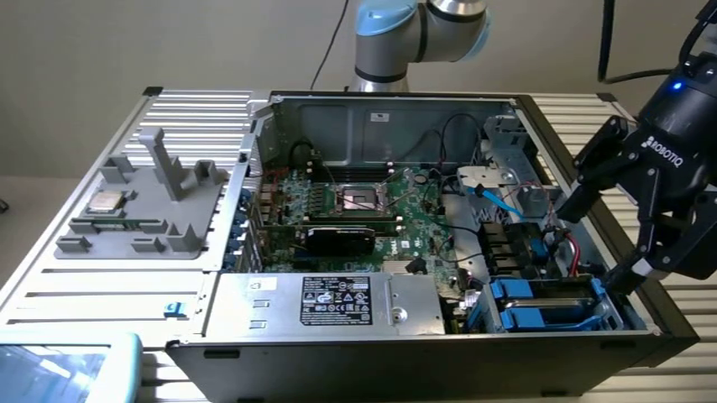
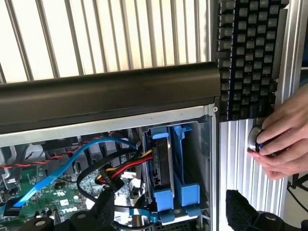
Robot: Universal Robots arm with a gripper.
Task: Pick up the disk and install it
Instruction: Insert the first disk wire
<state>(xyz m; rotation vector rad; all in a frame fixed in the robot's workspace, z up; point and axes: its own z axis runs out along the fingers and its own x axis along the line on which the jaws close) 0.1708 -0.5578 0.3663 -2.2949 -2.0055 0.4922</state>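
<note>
Disk (image 2: 162, 163) seated in blue drive bay (image 2: 185, 168), tool (image 1: 599, 243) open above

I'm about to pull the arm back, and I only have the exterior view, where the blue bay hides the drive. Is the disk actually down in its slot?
Observer: Yes. In the wrist view the disk stands on edge inside its blue bracket, within the bay at the case corner.
Operator: Is the gripper touching it?
Observer: No. The gripper is open, with its fingers apart on either side, clear of the disk.
Operator: Anything outside the case?
Observer: A person's hand rests on a round knob beside a black keyboard.
</note>
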